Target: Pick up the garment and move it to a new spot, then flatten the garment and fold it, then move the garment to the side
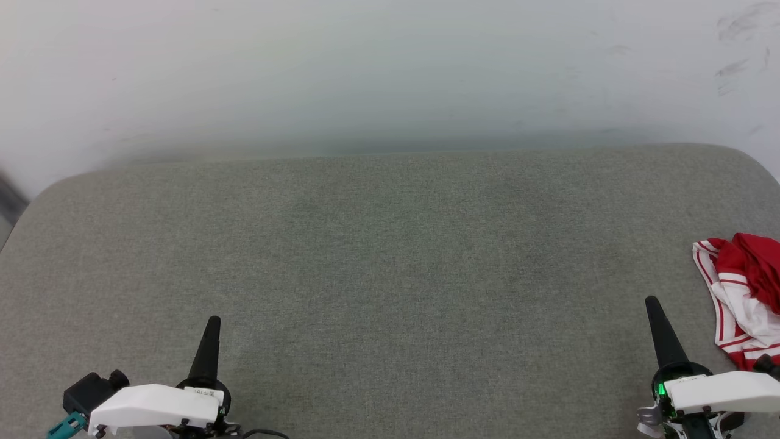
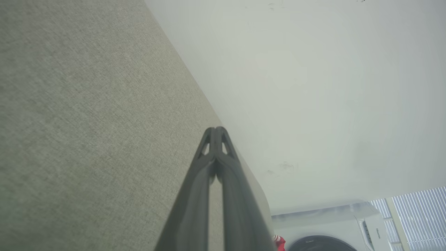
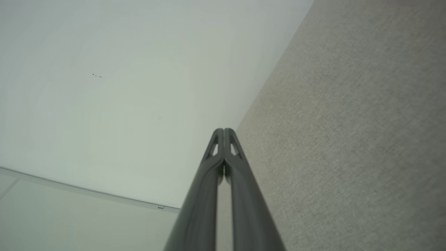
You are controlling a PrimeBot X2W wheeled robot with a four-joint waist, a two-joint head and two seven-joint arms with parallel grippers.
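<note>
Lying crumpled at the right edge of the grey surface, the garment is partly cut off by the frame. The right gripper is just beside it, fingers pressed together, empty. The left gripper is well apart, likewise closed and empty.

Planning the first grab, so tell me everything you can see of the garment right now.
The garment is a crumpled heap of soft red cloth with white parts edged in red-striped trim, lying on the grey fabric surface at its right side, cut off by the head view's edge. The right claw, shut, stands just left of it, apart.
</note>
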